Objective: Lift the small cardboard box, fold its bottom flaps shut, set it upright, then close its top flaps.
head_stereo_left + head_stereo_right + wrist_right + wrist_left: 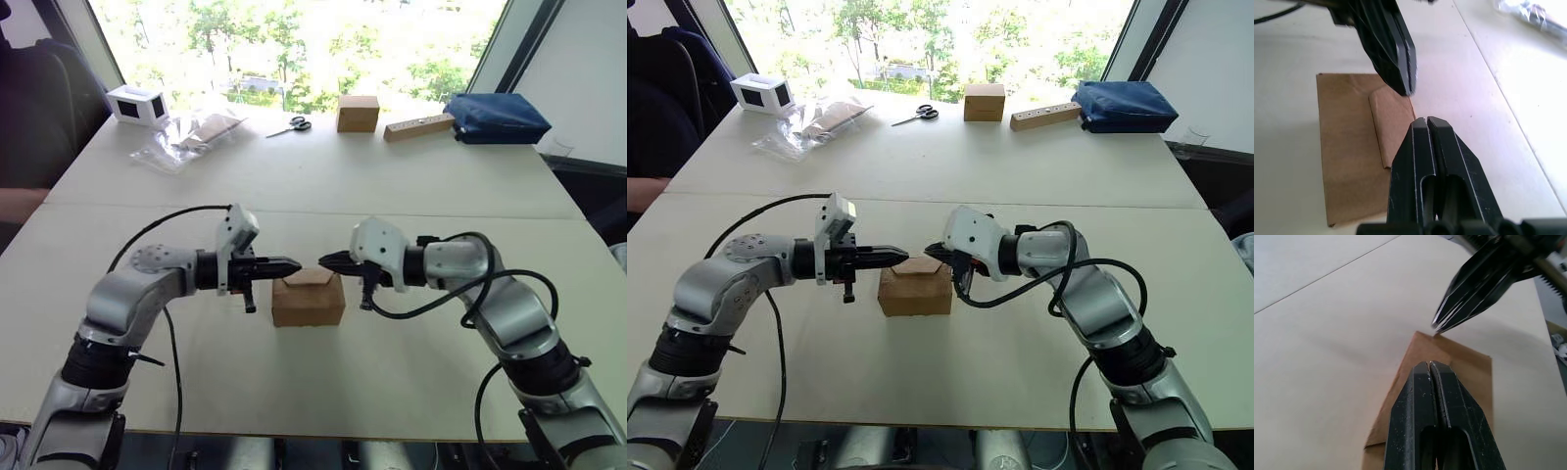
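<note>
— Box (308, 300)?
— Upright on the table (392, 196), top flaps (1393, 125) folded down.
— Grippers?
— Left (297, 263) and right (324, 260) both pinched shut, empty, tips nearly meeting just above the box.

Small cardboard box (308, 302) matt brown; table (392, 176) smooth, matt; fingers (1430, 421) glossy black.

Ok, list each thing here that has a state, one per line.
small cardboard box: upright on the table, top flaps folded down
left end effector: shut, empty, above the box
right end effector: shut, empty, facing the left one
scissors: lying flat
cardboard cube: closed
</note>
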Controlling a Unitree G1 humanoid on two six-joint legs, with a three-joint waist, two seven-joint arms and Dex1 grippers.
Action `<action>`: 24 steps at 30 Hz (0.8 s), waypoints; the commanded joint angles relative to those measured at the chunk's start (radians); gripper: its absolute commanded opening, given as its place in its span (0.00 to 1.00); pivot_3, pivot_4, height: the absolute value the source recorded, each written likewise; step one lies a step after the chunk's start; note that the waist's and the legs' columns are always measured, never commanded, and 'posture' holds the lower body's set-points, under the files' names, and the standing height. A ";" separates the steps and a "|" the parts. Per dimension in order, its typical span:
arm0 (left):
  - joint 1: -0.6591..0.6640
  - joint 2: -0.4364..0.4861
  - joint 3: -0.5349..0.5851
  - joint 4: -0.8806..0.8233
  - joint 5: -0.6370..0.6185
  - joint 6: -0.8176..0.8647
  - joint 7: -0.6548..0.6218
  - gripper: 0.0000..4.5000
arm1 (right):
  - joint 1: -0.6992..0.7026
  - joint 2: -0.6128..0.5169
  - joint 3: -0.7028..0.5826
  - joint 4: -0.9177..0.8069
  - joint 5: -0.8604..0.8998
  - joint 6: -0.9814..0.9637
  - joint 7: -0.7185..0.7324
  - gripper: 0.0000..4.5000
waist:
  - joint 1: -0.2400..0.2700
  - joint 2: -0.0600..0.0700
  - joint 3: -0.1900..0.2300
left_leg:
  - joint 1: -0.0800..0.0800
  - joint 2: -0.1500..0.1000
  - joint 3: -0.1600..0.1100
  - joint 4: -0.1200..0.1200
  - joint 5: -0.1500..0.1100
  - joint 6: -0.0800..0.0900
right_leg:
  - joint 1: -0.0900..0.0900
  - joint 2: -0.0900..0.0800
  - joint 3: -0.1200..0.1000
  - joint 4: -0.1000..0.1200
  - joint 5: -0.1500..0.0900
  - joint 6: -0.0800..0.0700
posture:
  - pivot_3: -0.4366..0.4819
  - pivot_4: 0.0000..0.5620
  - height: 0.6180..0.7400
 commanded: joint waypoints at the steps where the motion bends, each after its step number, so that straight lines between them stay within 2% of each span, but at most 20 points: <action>1: 0.003 0.012 0.005 -0.053 -0.003 0.004 0.021 0.00 | 0.005 -0.002 -0.001 -0.018 0.007 -0.022 -0.010 0.00 | 0.000 0.000 0.000 | 0.000 0.000 0.000 0.000 0.000 0.000 | 0.000 0.000 0.000 0.000 0.000 0.000 | 0.48 0.27 1.00; 9: 0.027 0.025 -0.068 -0.040 0.078 -0.047 0.024 0.00 | 0.023 -0.002 0.069 -0.015 -0.018 -0.048 -0.014 0.00 | 0.001 0.000 0.000 | 0.000 0.000 0.000 0.000 0.000 0.000 | 0.000 0.000 0.000 0.000 0.000 0.000 | 0.48 0.27 1.00; 24: 0.045 0.032 -0.103 -0.028 0.124 -0.095 0.008 0.00 | 0.018 -0.008 0.120 0.016 -0.071 -0.045 -0.037 0.00 | 0.001 0.000 0.000 | 0.000 0.000 0.000 0.000 0.000 0.000 | 0.000 0.000 0.000 0.000 0.000 0.000 | 0.48 0.27 1.00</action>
